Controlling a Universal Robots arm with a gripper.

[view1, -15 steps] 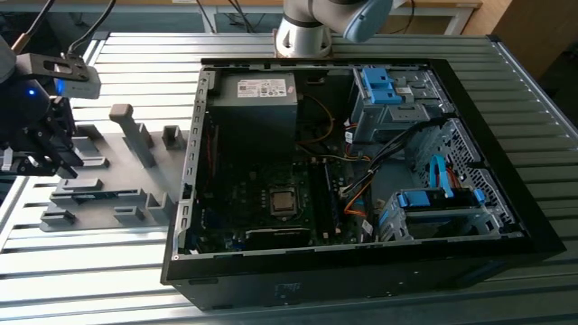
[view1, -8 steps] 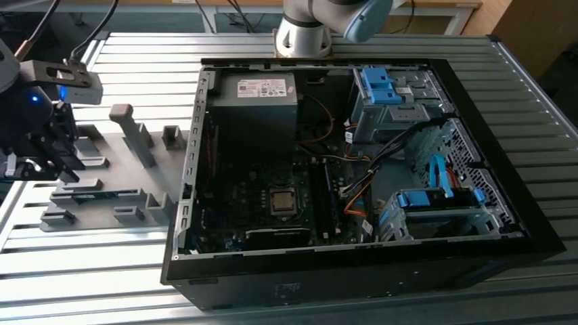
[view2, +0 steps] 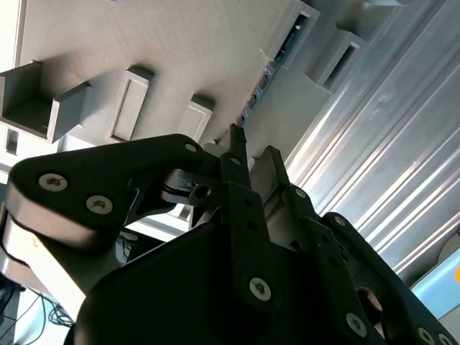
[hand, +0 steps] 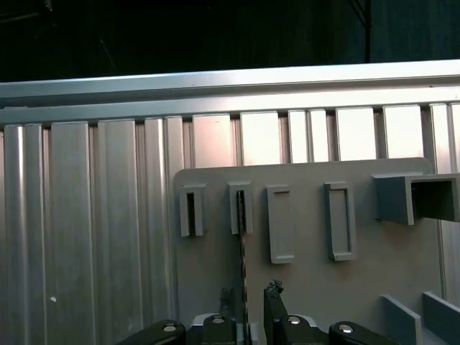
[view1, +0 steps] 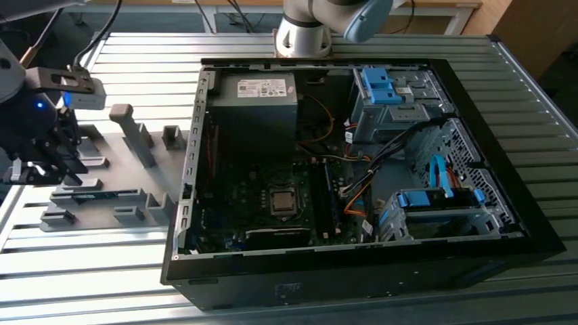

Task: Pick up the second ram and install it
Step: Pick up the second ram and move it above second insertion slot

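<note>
**Figure.** In the exterior view we found the gripper (view1: 43, 169) at the exterior view's left, hanging over a grey fixture plate (view1: 108, 145) that lay on the slatted metal table (view1: 91, 284), just beside an open black computer case (view1: 361, 274). Inside the case we noted a motherboard with a processor in its socket (view1: 283, 201), a grey power supply (view1: 257, 95) and a blue drive bracket (view1: 384, 84). The arm's base (view1: 302, 37) stood on the table beyond the case. In the first wrist view the second ram (hand: 241, 251) stood on its long edge above the plate. 1 end sat in a slotted grey block (hand: 241, 208), which belonged to a row of 4 such blocks. The other end sat in a second slotted block. The fingers were apart, above the strip, and a sliver of plate showed between each finger and the board, so they clamped nothing. In the second wrist view the same strip (view2: 277, 61) showed its blue-green face with dark chips and ran from its block toward the fingertips (view2: 236, 154). We also recorded the bright ribs of the table alongside the plate.
</note>
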